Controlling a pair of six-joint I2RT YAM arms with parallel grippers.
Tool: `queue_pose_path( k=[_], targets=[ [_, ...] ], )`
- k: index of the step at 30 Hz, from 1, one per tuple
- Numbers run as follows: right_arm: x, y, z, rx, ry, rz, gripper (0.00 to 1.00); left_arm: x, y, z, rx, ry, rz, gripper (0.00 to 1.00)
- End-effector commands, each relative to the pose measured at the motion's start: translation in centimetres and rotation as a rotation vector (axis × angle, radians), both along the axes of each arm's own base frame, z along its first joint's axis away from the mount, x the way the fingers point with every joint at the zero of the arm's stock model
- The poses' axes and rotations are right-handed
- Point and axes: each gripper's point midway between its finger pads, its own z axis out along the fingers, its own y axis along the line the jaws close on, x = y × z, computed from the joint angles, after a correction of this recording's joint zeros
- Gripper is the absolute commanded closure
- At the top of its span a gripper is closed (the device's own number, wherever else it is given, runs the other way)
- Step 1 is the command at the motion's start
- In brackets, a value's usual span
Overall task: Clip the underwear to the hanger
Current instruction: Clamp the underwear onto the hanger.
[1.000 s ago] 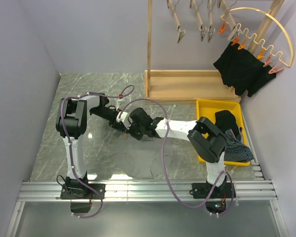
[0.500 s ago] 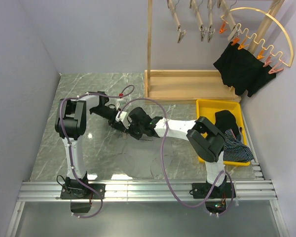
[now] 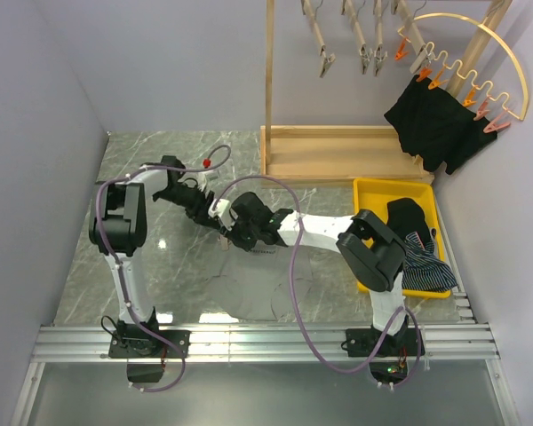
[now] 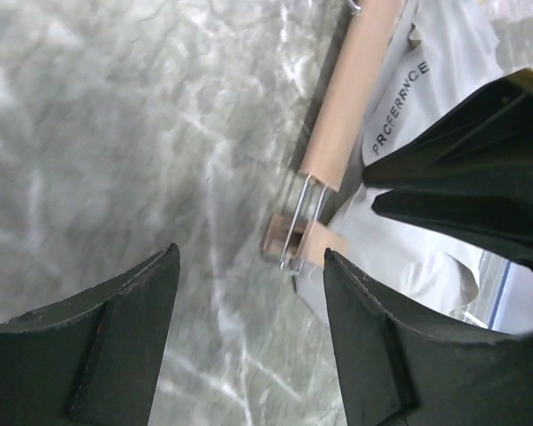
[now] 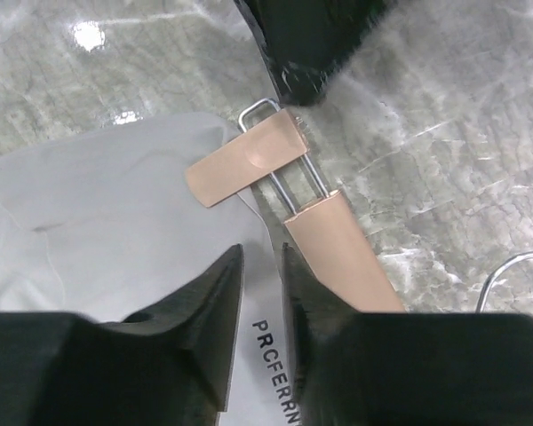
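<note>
Grey underwear lies flat on the marble table; its waistband carries black lettering. A wooden hanger bar lies along that waistband, and its clip is closed on the cloth's corner. My right gripper hovers over the waistband beside the bar, jaws a little apart and holding nothing. My left gripper stands wide open just short of the clip, with only bare marble between its fingers. In the top view both grippers meet at the garment's upper left corner.
A wooden rack stands at the back with clip hangers overhead. An arched hanger with orange pegs holds black underwear. A yellow tray at the right holds black and striped garments.
My left gripper opened wide and drew back up and left, off the clip. My right gripper's jaws parted from shut. The clip now sits closed on the cloth.
</note>
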Motion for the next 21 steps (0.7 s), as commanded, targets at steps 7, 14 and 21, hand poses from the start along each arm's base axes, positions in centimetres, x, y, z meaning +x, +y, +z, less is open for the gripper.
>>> queue_pose_path(
  k=[7, 14, 21],
  targets=[
    [2.4, -0.8, 11.7, 0.187, -0.09, -0.121, 0.55, 2.3, 1.6, 5.8, 0.01, -0.21, 0.11, 0.25],
    [5.4, -9.1, 15.2, 0.264, -0.001, -0.324, 0.58, 3.7, 1.5, 10.1, 0.022, -0.377, 0.168, 0.21],
    [7.9, -19.7, 13.4, 0.202, 0.072, -0.599, 0.63, 1.6, -4.2, 10.2, 0.093, -0.516, -0.006, 0.21]
  ],
)
